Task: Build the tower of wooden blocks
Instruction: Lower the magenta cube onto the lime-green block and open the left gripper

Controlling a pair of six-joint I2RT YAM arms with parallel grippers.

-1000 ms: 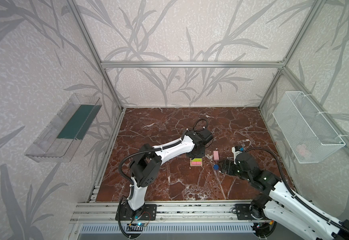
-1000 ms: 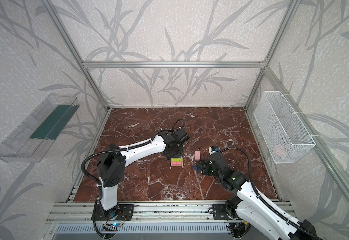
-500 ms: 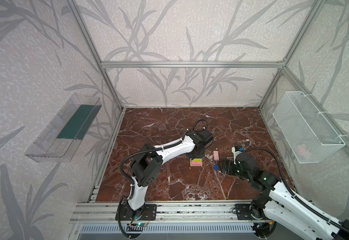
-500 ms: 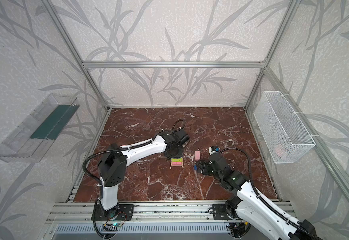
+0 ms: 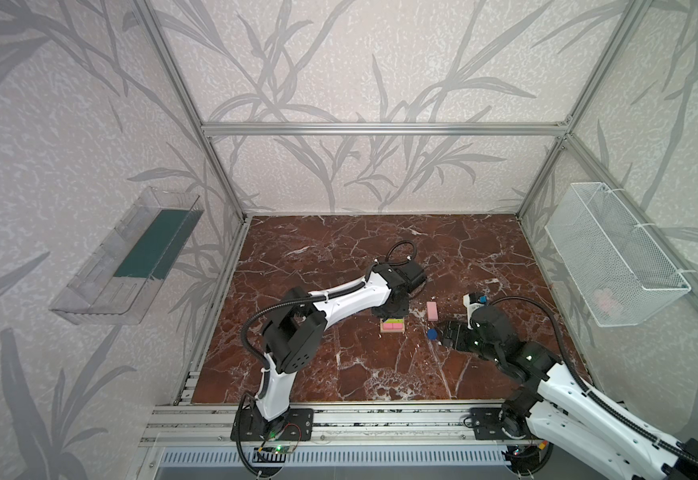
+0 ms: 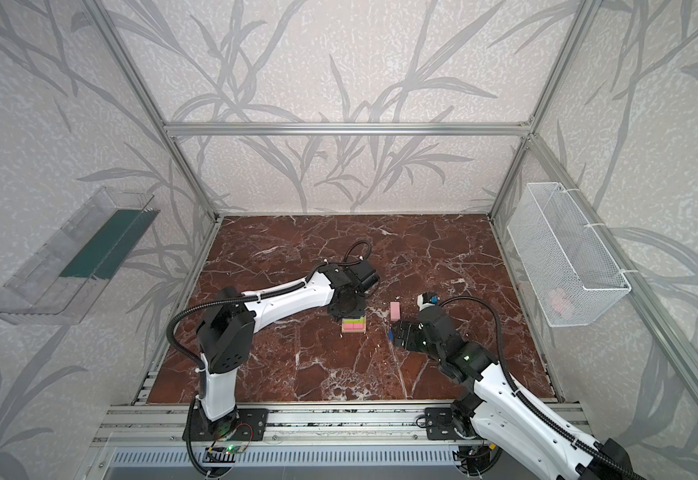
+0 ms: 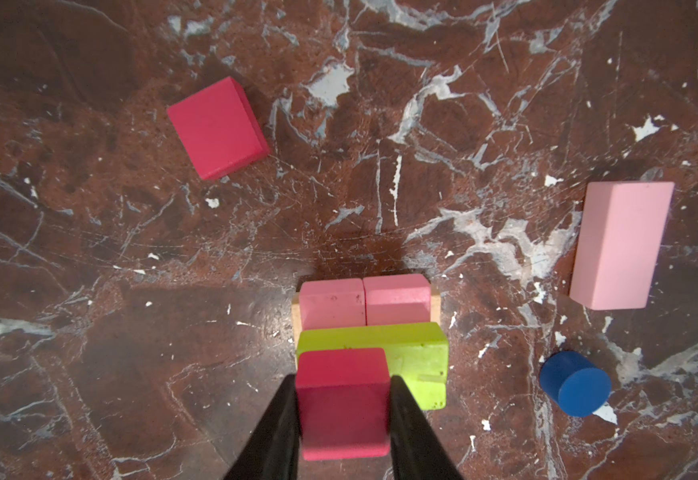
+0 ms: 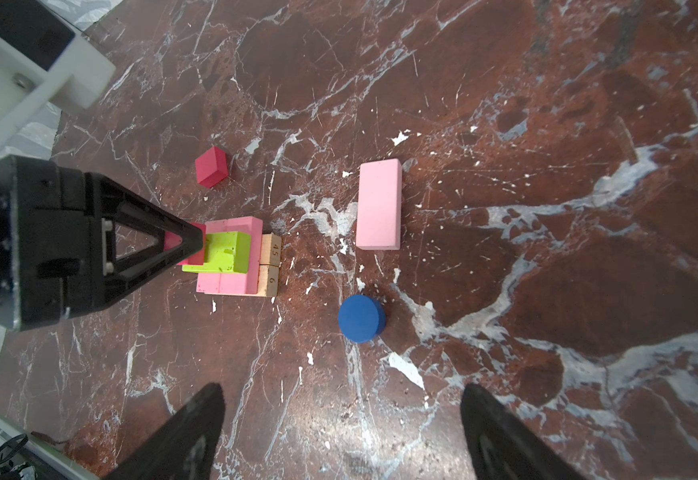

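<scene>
Left gripper (image 7: pixel 343 381) clamped on red cube (image 7: pixel 341 409), a finger flat against each side. Cube is over one end of lime-green bar (image 7: pixel 420 357); resting on it or just clear, can't tell. Tower (image 5: pixel 393 326) is near centre of table (image 5: pixel 339 365): tan bars (image 8: pixel 270 266) lowest, two pink bars (image 8: pixel 231 284) side by side on them, green bar crosswise on top.

In both top views, from the tower:
- Loose pink bar (image 5: pixel 432 311) lies flat at 2 o'clock.
- Blue disc (image 5: pixel 432 333) sits flat face up at 4 o'clock.

Second red cube (image 7: pixel 216 126) is on the table apart from the stack, hidden by the left arm in the top views. Right gripper (image 8: pixel 341 390) has jaws wide apart, empty, above the table just at the disc's 3 o'clock.
</scene>
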